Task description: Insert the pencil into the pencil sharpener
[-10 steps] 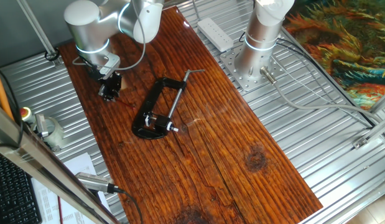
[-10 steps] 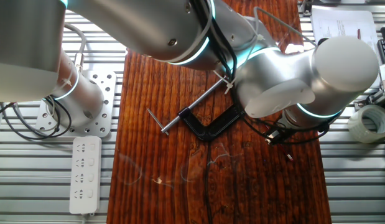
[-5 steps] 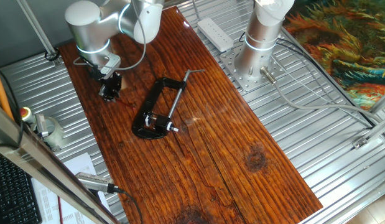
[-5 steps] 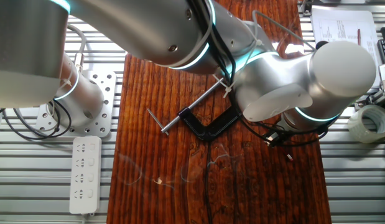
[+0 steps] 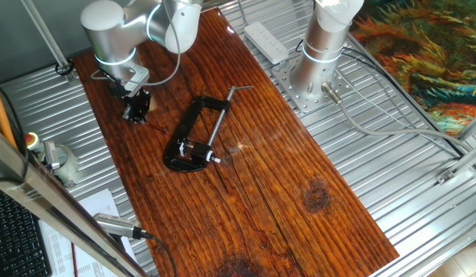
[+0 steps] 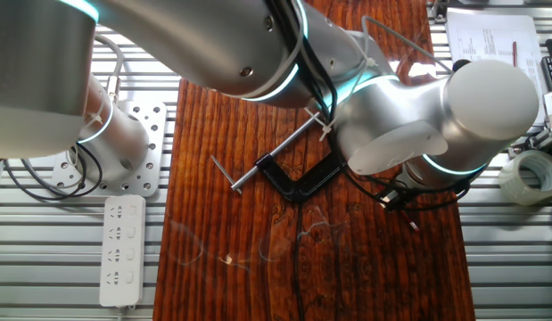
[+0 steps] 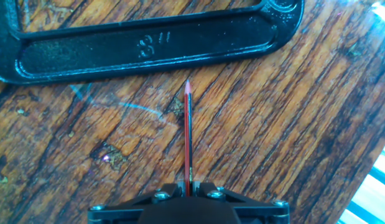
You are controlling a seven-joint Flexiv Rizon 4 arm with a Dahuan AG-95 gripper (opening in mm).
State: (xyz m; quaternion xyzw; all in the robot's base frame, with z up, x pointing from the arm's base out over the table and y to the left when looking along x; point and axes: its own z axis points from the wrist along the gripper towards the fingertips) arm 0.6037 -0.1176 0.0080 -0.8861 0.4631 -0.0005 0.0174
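My gripper [image 7: 188,185] is shut on the pencil [image 7: 188,134], a thin dark-red stick that juts straight ahead over the wooden table. Its pale pink tip stops a little short of the black C-clamp's [image 7: 142,43] flat bar. In one fixed view the gripper [image 5: 137,107] hangs low over the far left of the table, left of the C-clamp [image 5: 194,132]. The pencil sharpener [image 5: 194,150], a tiny dark block with silvery glints, sits in the clamp's jaws at its near end. In the other fixed view the arm hides most of the gripper [image 6: 397,197], and the clamp [image 6: 298,183] lies mid-table.
A white power strip [image 5: 266,41] and a second arm's base [image 5: 318,54] stand on the ribbed metal right of the wooden table [image 5: 284,200]. A tape roll [image 6: 531,174] lies beyond the table's edge. The clamp's silver screw rod [image 5: 219,115] ends in a crossbar.
The gripper has not moved sideways, still holding the pencil. The clamp and sharpener have not moved.
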